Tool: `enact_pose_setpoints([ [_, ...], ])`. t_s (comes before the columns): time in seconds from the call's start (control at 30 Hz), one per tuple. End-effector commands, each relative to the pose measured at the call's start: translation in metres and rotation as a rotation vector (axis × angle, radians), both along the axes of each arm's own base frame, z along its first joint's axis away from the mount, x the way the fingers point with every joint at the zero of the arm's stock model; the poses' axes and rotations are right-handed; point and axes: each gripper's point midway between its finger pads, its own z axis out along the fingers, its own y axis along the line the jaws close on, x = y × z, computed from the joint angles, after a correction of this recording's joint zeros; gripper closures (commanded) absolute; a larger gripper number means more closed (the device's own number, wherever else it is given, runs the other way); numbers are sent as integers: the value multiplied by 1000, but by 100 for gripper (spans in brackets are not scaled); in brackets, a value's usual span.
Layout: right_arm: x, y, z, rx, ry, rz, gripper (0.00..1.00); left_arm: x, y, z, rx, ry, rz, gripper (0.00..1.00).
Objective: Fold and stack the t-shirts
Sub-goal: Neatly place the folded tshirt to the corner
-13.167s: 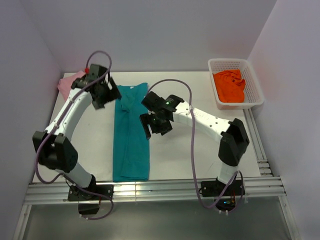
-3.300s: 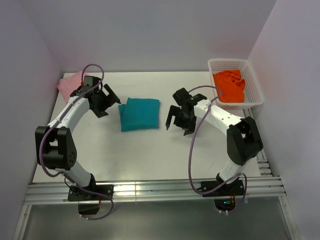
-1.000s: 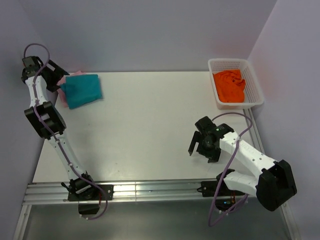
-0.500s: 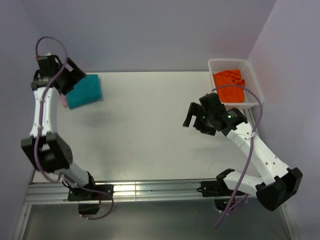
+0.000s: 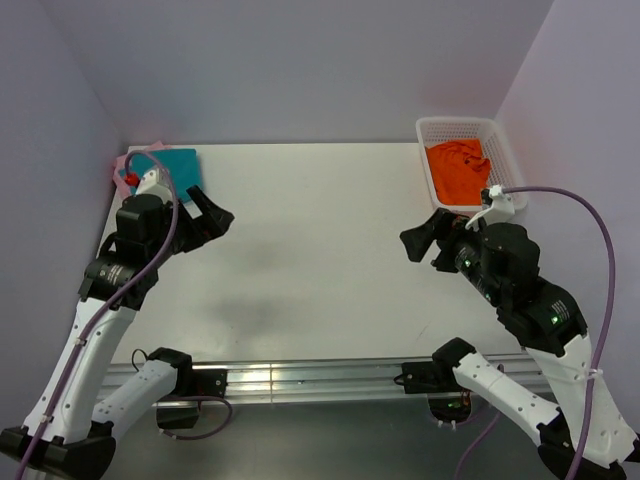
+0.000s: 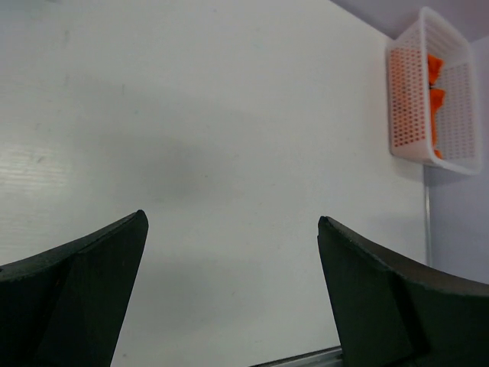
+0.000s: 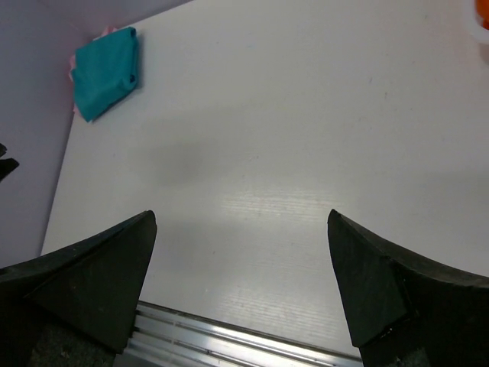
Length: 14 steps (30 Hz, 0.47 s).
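The aluminium rail (image 5: 320, 378) runs along the near edge of the desk (image 5: 320, 240). Compared with half a second earlier, both hands are higher above the desk. The left hand (image 5: 208, 222) (image 6: 231, 220) has left the far left corner and hangs above the left part of the desk, released, jaws wide and holding nothing. The right hand (image 5: 422, 240) (image 7: 241, 215) hangs above the right part, also released and holding nothing. The white desk surface between them is bare. The folded teal t-shirt (image 5: 175, 162) (image 7: 105, 70) lies in the far left corner, on the pale pink t-shirt (image 5: 122, 162), of which only an edge shows. In the far right corner, the white mesh basket (image 5: 470, 125) (image 6: 405, 107) holds the crumpled orange t-shirt (image 5: 458, 170) (image 6: 434, 73). Plain pale lilac walls (image 5: 300, 60) close the desk on the left, right and far sides.
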Motion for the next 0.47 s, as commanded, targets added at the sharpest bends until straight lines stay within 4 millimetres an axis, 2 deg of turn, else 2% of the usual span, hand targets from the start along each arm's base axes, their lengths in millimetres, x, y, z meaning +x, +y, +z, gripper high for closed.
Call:
enact_pose_setpoints([
  [0.0,3,-16,-17,-105,18,-54,0,-4,31,-7,140,5,111,0],
  [0.1,1,-26,-17,-140,13,-79,0,-1,40,2,155,-31,157,0],
  [0.43,-2,-37,-6,-169,-12,-107,0,10,45,14,180,-63,193,1],
])
